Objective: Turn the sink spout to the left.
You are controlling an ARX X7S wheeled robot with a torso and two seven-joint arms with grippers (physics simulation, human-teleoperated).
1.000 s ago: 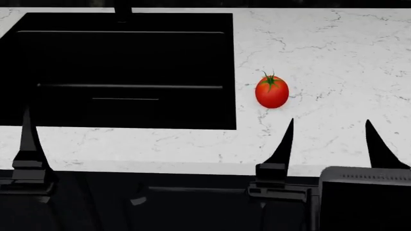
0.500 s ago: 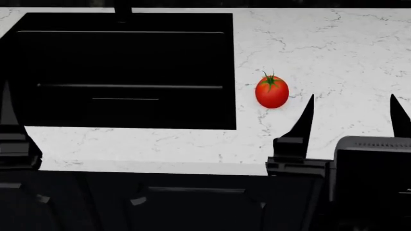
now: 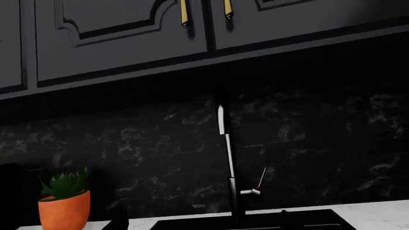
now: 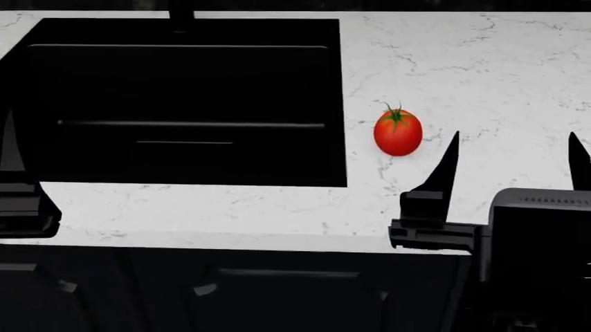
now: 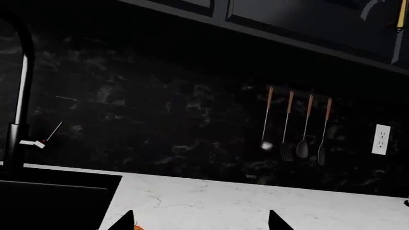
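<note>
Upright, the sink spout [image 3: 228, 158] stands at the sink's [image 4: 185, 104] twelve o'clock (its nozzle's heading is unclear); right gripper [image 4: 513, 162] gapes empty, left gripper's [image 4: 14, 180] spread unclear.

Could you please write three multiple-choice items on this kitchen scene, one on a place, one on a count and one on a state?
1. Where does the tomato lie?
A. in the sink
B. on the counter right of the sink
C. in a gripper

2. How many utensils hang on the wall?
A. two
B. four
C. six

3. How is the right gripper?
A. open and empty
B. shut on the tomato
C. shut on the sink spout

Answers: 1 B, it rests on marble beside the basin; 2 B, four handles show; 3 A, its fingers stand apart with nothing between.
</note>
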